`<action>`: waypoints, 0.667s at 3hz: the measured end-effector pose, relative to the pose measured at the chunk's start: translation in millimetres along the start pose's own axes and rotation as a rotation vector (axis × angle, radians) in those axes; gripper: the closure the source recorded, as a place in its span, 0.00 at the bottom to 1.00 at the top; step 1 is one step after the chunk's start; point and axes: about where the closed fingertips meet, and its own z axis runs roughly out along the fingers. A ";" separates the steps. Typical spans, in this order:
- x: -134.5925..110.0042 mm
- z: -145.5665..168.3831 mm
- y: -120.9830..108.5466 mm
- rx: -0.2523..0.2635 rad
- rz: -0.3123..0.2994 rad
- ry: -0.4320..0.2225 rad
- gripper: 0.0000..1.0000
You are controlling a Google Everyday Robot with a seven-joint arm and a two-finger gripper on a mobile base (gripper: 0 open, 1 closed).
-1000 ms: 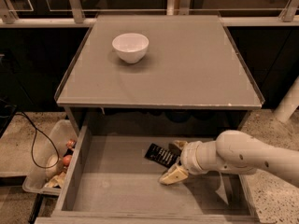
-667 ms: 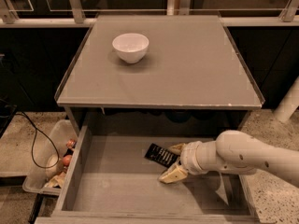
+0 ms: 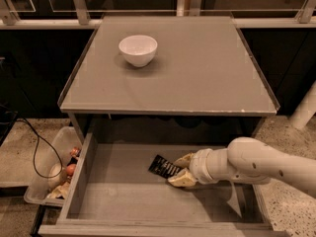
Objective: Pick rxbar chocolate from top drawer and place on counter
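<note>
The rxbar chocolate (image 3: 162,166), a small black wrapped bar with white lettering, lies on the floor of the open top drawer (image 3: 123,201), near its middle. My gripper (image 3: 179,169) reaches in from the right on a white arm. Its two tan fingers stand one behind and one in front of the bar's right end. The bar's right end is hidden between them. The counter (image 3: 197,73) is the grey cabinet top above the drawer.
A white bowl (image 3: 138,50) stands on the counter at the back left. A clear plastic bin (image 3: 54,174) of small items sits on the floor left of the drawer, with a black cable (image 3: 34,147) beside it. A white post (image 3: 306,107) stands at the right.
</note>
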 end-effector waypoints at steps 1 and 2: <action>0.0 0.0 0.1 0.000 0.000 0.000 1.00; 0.0 -0.1 0.4 0.000 -0.001 0.001 1.00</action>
